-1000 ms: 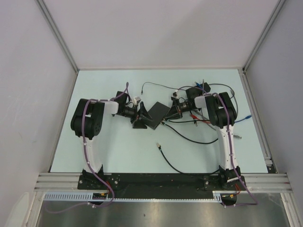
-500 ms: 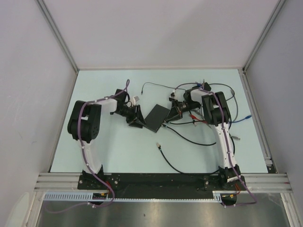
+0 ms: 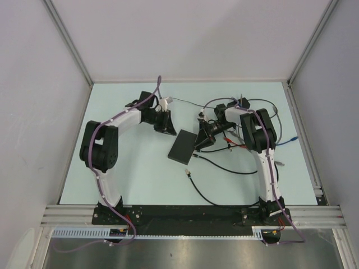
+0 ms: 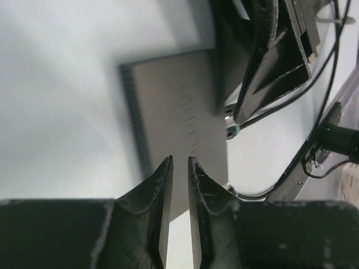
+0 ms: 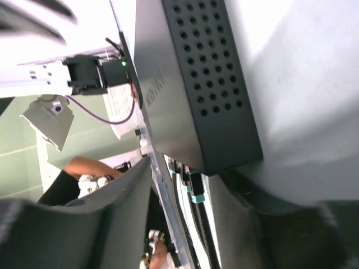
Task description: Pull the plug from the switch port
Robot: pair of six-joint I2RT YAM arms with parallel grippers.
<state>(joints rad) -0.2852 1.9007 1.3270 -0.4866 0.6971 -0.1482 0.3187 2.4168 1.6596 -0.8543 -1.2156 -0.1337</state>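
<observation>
The flat black box (image 3: 183, 147) lies slanted at mid-table, and its perforated face (image 5: 196, 78) fills part of the right wrist view. A black plug with a teal collar (image 5: 194, 188) sits against the box's long edge, where the switch port is; the port itself is hidden behind the plug. My right gripper (image 3: 201, 139) is at that edge, open (image 5: 188, 174), with one finger on either side of the plug and not pressing it. My left gripper (image 3: 166, 124) is up-left of the box and clear of it. Its jaws (image 4: 179, 159) stand a narrow slit apart with nothing between them, and the box (image 4: 174, 106) lies beyond.
Black cables (image 3: 224, 165) loop right of and below the box, and one loose connector end (image 3: 188, 172) lies near the front. A blue lead (image 3: 289, 141) and red clips (image 3: 230, 140) lie by the right arm. A black adapter (image 3: 244, 102) sits at the back right.
The left gripper drew up and away from the box's corner and narrowed its jaws. The box slid down-left and turned. The right gripper's jaws opened at the plug.
</observation>
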